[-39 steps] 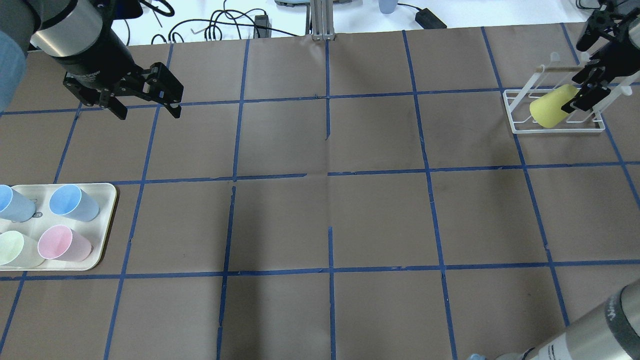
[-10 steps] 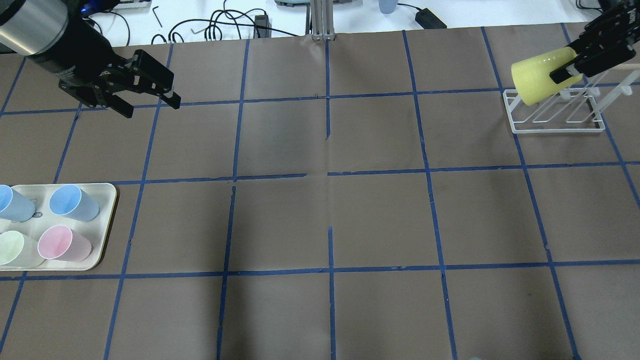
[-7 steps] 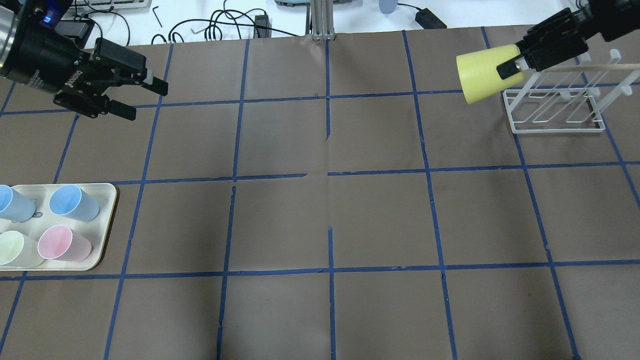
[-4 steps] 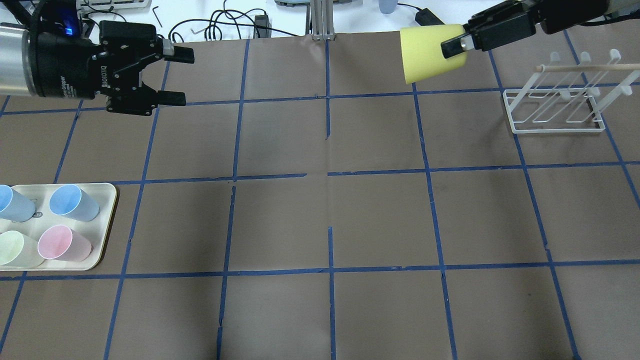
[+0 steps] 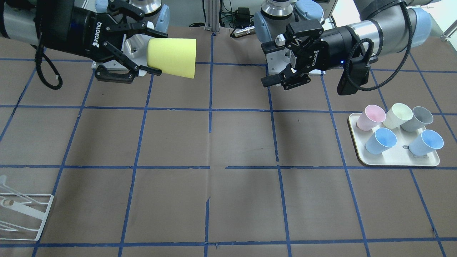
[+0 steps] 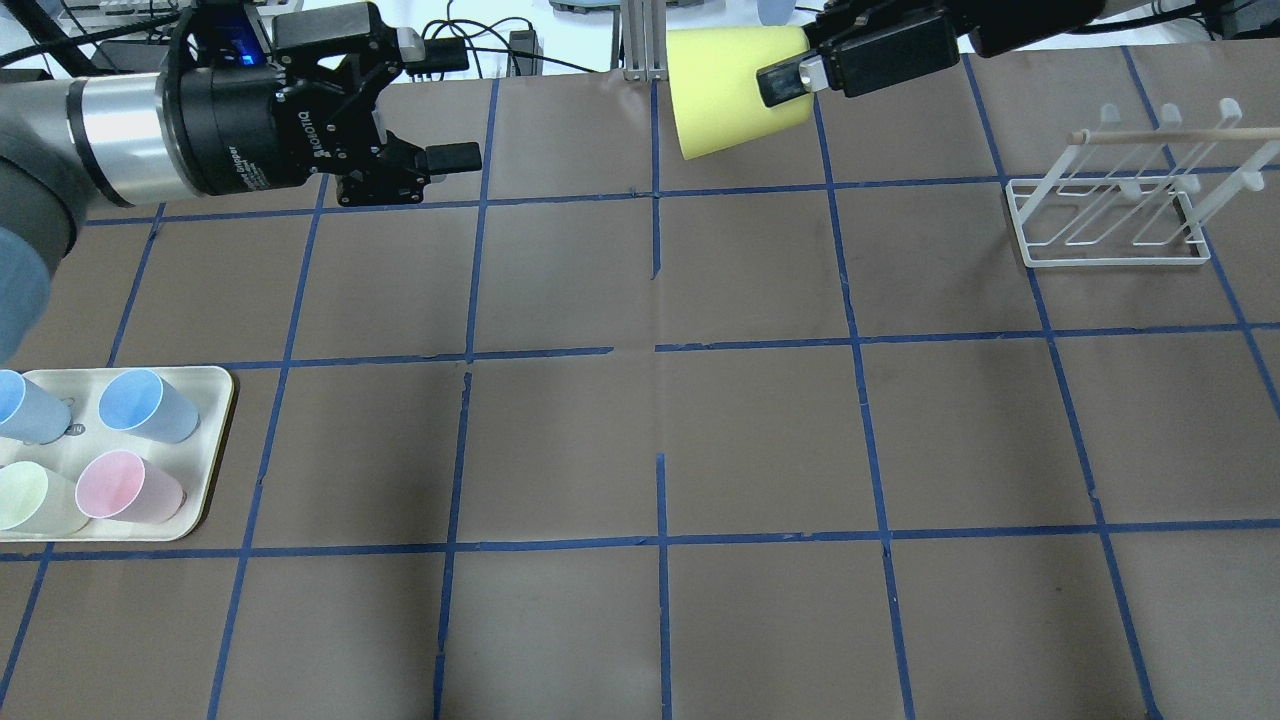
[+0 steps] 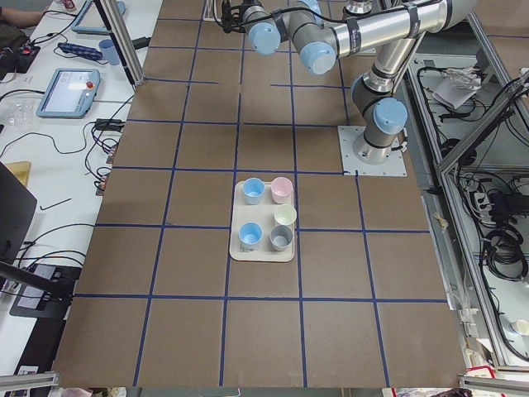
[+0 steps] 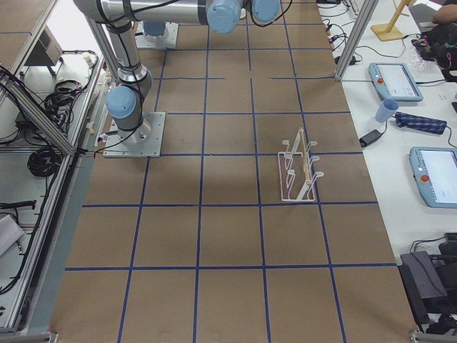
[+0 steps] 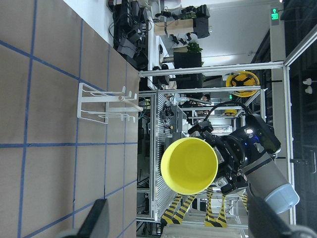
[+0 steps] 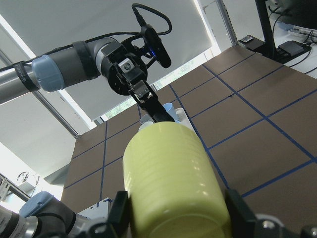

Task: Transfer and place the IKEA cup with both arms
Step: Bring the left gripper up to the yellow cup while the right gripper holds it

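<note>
The lemon-yellow IKEA cup (image 6: 732, 92) hangs on its side above the table's far middle, mouth toward my left arm. My right gripper (image 6: 795, 75) is shut on its base end; in the front view this gripper (image 5: 155, 53) clamps the cup (image 5: 175, 57) from both sides. My left gripper (image 6: 455, 105) is open and empty, level with the cup, fingers pointing at it, about one grid square away; it also shows in the front view (image 5: 266, 64). The left wrist view looks into the cup's mouth (image 9: 189, 165). The right wrist view shows the cup's wall (image 10: 171, 178).
A white wire rack (image 6: 1110, 262) stands empty at the far right. A cream tray (image 6: 215, 440) at the near left holds several pastel cups, seen also in the front view (image 5: 400, 162). Brown paper with blue tape lines covers the table.
My right gripper lifted the yellow cup off the rack and carried it left to the far middle. My left gripper turned level and moved right toward it, still open.
</note>
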